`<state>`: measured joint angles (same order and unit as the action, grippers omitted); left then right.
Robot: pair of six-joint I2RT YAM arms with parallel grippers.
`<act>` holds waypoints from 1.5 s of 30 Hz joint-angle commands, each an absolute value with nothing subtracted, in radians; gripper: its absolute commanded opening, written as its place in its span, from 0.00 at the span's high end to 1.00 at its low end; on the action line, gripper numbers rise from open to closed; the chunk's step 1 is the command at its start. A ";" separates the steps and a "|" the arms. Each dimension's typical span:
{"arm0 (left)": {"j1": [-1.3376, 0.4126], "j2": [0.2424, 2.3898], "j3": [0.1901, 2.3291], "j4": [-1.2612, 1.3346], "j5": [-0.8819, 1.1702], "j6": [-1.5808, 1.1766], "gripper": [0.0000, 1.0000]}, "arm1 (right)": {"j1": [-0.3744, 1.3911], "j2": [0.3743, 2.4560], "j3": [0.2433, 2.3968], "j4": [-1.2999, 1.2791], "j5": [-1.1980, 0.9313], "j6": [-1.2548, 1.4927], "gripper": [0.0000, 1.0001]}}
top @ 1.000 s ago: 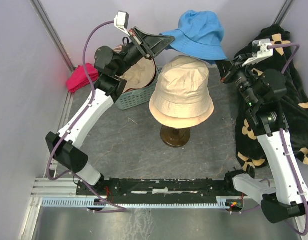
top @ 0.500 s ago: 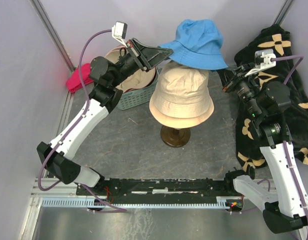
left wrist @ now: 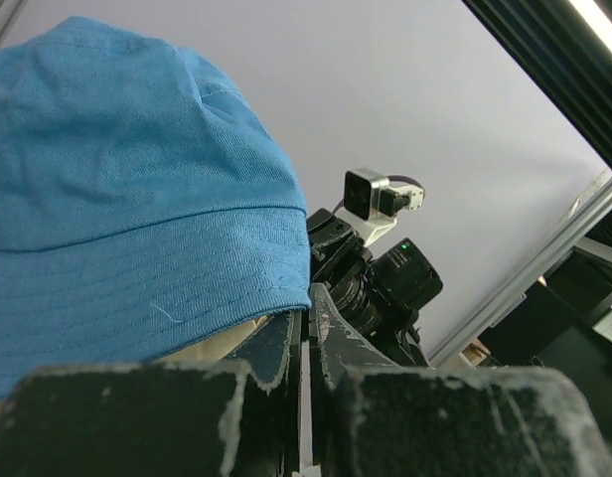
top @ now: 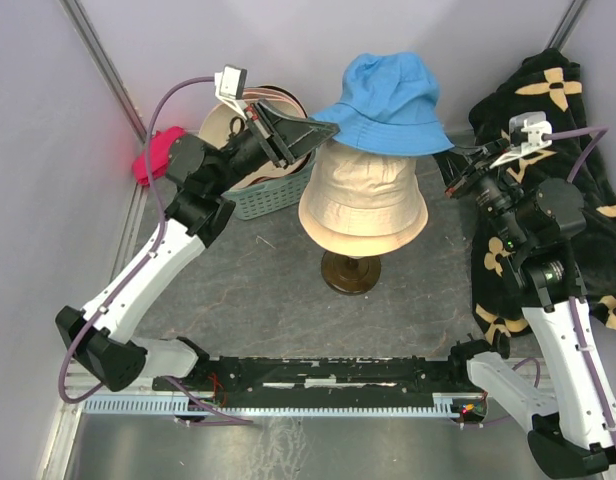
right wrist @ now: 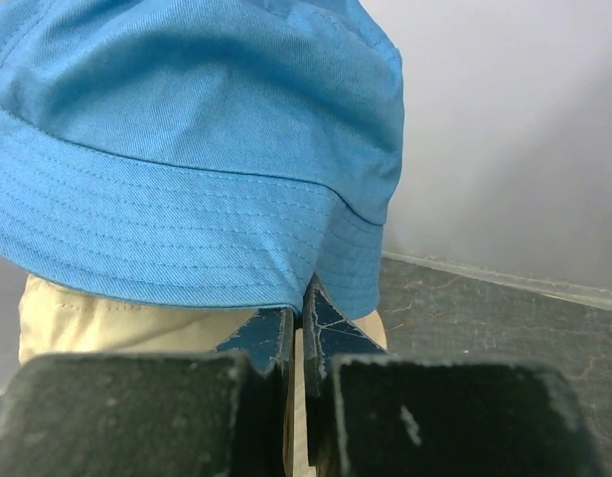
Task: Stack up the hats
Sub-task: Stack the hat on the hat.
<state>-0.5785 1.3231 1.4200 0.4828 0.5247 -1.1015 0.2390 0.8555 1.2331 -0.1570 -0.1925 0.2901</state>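
Note:
A blue bucket hat (top: pixel 388 95) hangs spread between both grippers, right over the crown of a tan hat (top: pixel 363 200) that sits on a round-footed stand (top: pixel 350 272). My left gripper (top: pixel 326 128) is shut on the blue brim's left edge (left wrist: pixel 308 316). My right gripper (top: pixel 451 160) is shut on the brim's right edge (right wrist: pixel 304 296). The blue hat (left wrist: pixel 117 199) fills the left half of the left wrist view, and in the right wrist view the blue hat (right wrist: pixel 187 149) hangs just over the tan hat (right wrist: pixel 107 318). A cream hat (top: pixel 226 128) lies in a basket behind my left arm.
The grey-green basket (top: pixel 268 195) stands left of the stand. A magenta cloth (top: pixel 153 155) lies by the left wall. A large black cloth with beige flower marks (top: pixel 578 110) is heaped at the right, behind my right arm. Walls close in on the back and sides.
Both arms have carried the blue hat from the back of the table toward the stand. It now hangs over the tan hat's crown. Both grips are unchanged.

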 commanded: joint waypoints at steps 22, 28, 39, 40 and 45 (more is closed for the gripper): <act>-0.543 0.964 1.203 0.588 0.445 -1.027 0.97 | 0.193 0.713 1.089 -0.186 0.044 0.237 0.98; -0.544 0.913 1.128 0.562 0.450 -1.034 0.97 | 0.195 0.694 1.055 -0.195 0.054 0.232 0.98; -0.561 0.835 0.992 0.582 0.456 -1.109 0.97 | 0.194 0.634 0.975 -0.201 0.101 0.224 0.98; -0.567 0.832 0.978 0.588 0.452 -1.116 0.97 | 0.194 0.631 0.969 -0.201 0.104 0.224 0.98; -0.591 0.837 0.953 0.590 0.445 -1.124 0.97 | 0.194 0.627 0.948 -0.199 0.112 0.227 0.98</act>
<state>-0.6136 0.9379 0.9424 0.4213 0.5144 -1.0748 0.2558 0.6327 0.9787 -0.1371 -0.2741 0.2714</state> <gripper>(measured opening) 0.051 0.040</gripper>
